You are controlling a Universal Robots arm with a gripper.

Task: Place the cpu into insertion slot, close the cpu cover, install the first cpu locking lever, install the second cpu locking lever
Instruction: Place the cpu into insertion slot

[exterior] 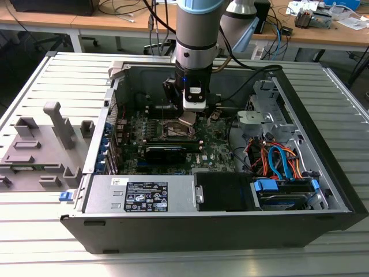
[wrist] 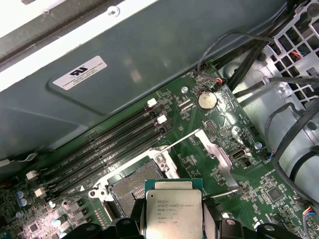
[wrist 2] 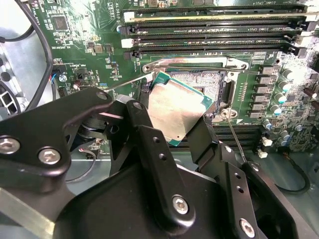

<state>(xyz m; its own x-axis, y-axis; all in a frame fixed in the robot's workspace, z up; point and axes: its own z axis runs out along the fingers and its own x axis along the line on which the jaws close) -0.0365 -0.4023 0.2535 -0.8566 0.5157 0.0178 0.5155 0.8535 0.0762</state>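
My end effector [wrist 2: 172, 124] hangs inside the case [exterior: 219, 231], over the board [wrist 2: 79, 30]. The slot [wrist 2: 202, 79] lies bare just beneath it, its centre showing past the chip's far edge. My fingers are closed on two opposite edges of the cpu [wrist 2: 177, 112], which looks tilted and apart from the slot, not yet seated.

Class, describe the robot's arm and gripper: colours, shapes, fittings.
The arm is a grey metal cylinder with a pale blue cap, a black wrist and a white block below. The gripper has matte black, angular linked fingers fixed with silver screws.
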